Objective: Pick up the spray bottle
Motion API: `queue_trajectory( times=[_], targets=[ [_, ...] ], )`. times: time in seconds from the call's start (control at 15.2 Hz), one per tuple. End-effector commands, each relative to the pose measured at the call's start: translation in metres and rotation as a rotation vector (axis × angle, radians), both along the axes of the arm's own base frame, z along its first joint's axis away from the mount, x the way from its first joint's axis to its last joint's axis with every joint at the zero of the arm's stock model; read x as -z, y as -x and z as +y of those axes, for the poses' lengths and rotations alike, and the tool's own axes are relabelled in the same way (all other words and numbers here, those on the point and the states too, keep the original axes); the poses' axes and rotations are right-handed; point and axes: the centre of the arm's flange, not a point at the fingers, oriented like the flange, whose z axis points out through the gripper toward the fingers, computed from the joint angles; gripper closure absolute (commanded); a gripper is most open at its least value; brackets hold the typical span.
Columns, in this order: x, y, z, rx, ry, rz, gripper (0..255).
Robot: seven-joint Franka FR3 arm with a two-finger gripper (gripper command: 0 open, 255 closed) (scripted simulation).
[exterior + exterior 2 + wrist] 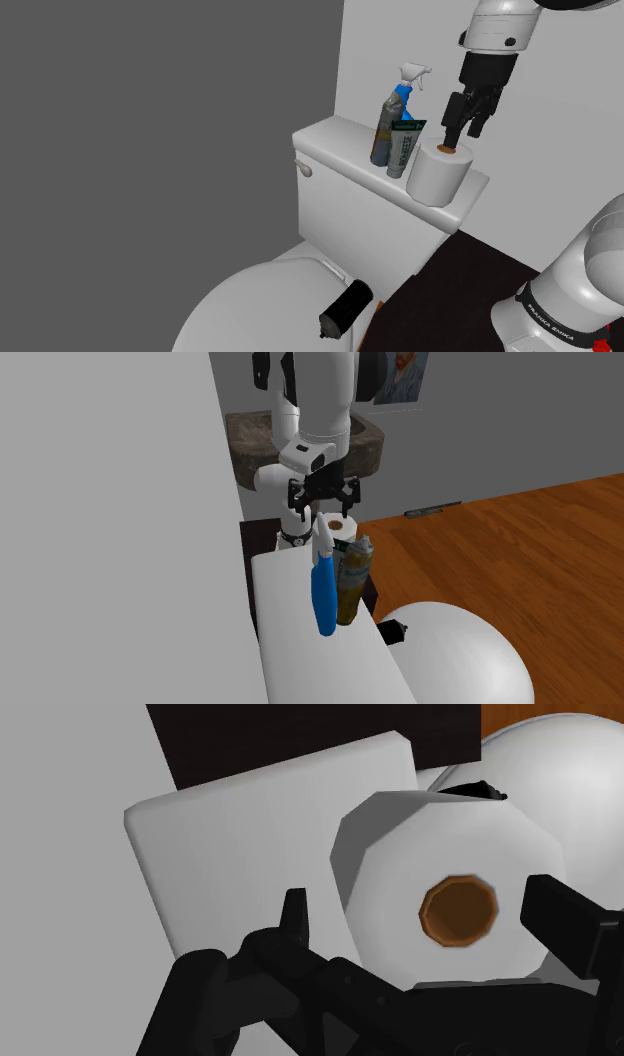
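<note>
The spray bottle has a blue body and a white trigger head; it stands upright on the white toilet tank lid, against the wall. In the second exterior view the spray bottle is nearest the camera. My black gripper hangs open above a white toilet paper roll, to the shoulder view's right of the bottle and apart from it. In the wrist view the gripper has its fingers spread on either side of the roll without touching it.
A grey can and a grey-green squeeze tube stand right in front of the bottle, between it and the roll. A black cylinder lies on the toilet lid below. A grey wall backs the tank.
</note>
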Motion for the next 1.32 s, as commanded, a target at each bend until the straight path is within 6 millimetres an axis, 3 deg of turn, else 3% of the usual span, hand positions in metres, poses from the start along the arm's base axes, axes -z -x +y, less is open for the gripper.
queue_trajectory(
  times=[0.0, 0.66, 1.25],
  targets=[
    [0.0, 0.0, 0.0, 0.0, 0.0, 0.0, 0],
    [-0.001, -0.053, -0.034, -0.113, 0.023, -0.483, 0],
    [0.039, -0.054, -0.034, -0.115, 0.023, -0.491, 0]
  ],
)
